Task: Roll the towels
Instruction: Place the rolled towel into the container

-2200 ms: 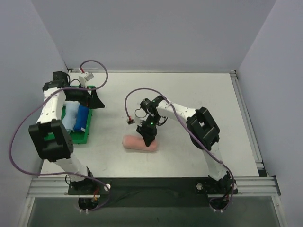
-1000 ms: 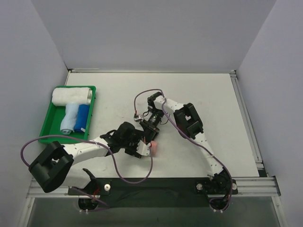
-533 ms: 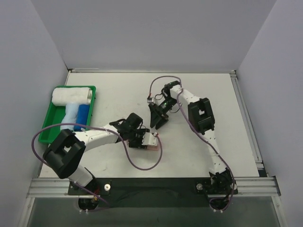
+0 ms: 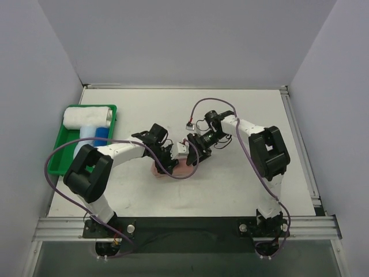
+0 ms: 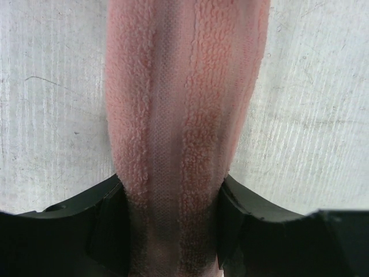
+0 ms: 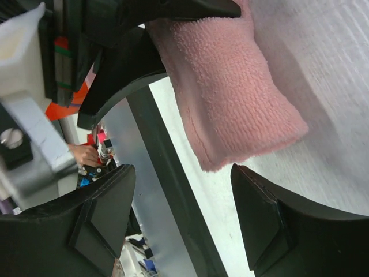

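You have the light blue towel rolled and lying in the green tray at the counter's left edge. The salmon pink towel lies bundled near the counter's middle. It looks rolled, though probably not yet finished. Your left claw clamps across it. Your right claw stands wide, just off the towel's end.

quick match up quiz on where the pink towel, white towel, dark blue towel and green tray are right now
1 pink towel
2 white towel
3 dark blue towel
4 green tray

a across the tray's far end
b at the table's left edge
c clamped in the left jaws
d lying alongside the light blue towel

Pairs: 1-c, 2-a, 3-d, 4-b
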Controlling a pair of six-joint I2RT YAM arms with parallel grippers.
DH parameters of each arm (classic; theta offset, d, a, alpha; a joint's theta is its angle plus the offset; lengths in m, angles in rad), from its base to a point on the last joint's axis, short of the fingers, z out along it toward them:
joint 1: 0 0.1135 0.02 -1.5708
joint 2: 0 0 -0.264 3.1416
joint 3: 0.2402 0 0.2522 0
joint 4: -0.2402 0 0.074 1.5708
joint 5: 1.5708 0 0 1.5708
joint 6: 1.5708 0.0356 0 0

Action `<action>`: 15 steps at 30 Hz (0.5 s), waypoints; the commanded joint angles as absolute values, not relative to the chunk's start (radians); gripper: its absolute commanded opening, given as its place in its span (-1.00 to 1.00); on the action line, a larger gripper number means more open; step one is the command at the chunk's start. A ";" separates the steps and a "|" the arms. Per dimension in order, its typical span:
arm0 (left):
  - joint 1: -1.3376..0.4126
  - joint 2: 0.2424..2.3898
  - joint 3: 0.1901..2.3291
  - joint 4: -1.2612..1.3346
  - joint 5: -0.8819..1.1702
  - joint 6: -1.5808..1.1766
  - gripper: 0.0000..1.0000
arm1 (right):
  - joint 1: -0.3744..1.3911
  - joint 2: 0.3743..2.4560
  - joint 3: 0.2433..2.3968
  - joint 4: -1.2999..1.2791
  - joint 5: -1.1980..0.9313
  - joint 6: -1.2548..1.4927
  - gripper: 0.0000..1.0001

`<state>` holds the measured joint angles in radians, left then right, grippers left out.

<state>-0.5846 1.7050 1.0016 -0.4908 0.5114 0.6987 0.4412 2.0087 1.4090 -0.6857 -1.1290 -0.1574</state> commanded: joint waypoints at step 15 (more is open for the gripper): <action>-0.627 1.753 0.985 -0.514 0.471 0.664 0.14 | 0.502 2.120 1.427 -0.551 -1.072 -0.055 -0.61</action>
